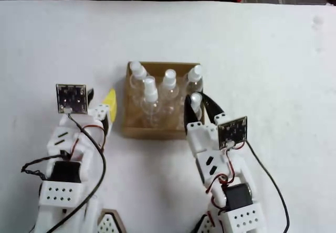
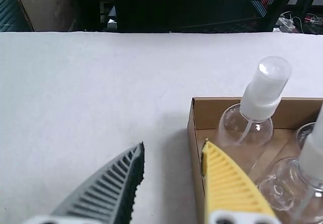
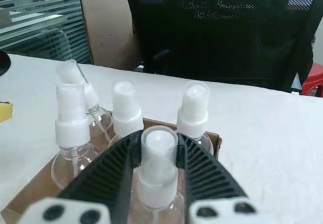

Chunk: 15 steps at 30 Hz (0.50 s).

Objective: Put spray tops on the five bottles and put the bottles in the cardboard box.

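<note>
Since all five bottles stand capped inside the box (image 1: 131,130) in the high view, little of the task looks undone. The box sits mid-counter (image 1: 273,49). Four bottles (image 1: 169,81) fill its 10 to 2 o'clock side. The fifth bottle (image 1: 195,99) stands at its 4 o'clock corner, between the black fingers of the right tool (image 1: 198,108). The left tool (image 1: 100,97) lies at the box's 9 o'clock, just beside the wall.

Seen from the left wrist, the left tool (image 2: 171,153) is spread wide and holds nothing. Its yellow finger (image 2: 227,183) is by the box wall (image 2: 194,128), and its grey one is over bare counter. One bottle (image 2: 250,125) stands just inside the corner.

Seen from the right wrist, the right tool (image 3: 159,141) is closed around the fifth bottle's spray top (image 3: 159,156), with both fingers seemingly against it. The bottles look like empty, thin, clear plastic: light, smooth and easy to tip. I judge the white top the best hold, since the round body would slip. Neighbouring tops (image 3: 194,108) crowd close behind and could be knocked when the fingers open or lift. A dark chair (image 3: 227,32) stands beyond the counter, well apart.
</note>
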Available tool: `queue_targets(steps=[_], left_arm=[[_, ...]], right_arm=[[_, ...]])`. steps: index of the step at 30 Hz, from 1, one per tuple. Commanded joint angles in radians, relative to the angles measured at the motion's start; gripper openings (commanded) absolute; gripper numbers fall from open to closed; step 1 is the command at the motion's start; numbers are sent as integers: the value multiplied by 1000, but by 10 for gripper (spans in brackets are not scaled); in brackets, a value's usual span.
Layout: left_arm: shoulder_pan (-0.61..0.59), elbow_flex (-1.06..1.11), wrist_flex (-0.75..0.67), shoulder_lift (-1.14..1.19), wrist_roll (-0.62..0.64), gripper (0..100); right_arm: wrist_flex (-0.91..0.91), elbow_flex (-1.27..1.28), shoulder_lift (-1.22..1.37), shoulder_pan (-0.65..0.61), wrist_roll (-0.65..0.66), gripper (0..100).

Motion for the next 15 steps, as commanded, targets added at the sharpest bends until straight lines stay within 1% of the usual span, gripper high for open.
queue_targets(steps=[1, 3, 6, 11, 15], left_arm=[[4, -9, -23, -21, -14, 176], [4, -9, -25, -21, -14, 176], [4, -9, -25, -21, -14, 176], [4, -9, -23, -21, -14, 176], [4, -9, -25, -21, -14, 176]], right_arm=[[45, -81, 4, -2, 11, 16], [81, -112, 22, -2, 11, 16], [82, -141, 122, -2, 11, 16], [-24, -195, 348, 1, 5, 16], [-64, -206, 390, -1, 5, 16]])
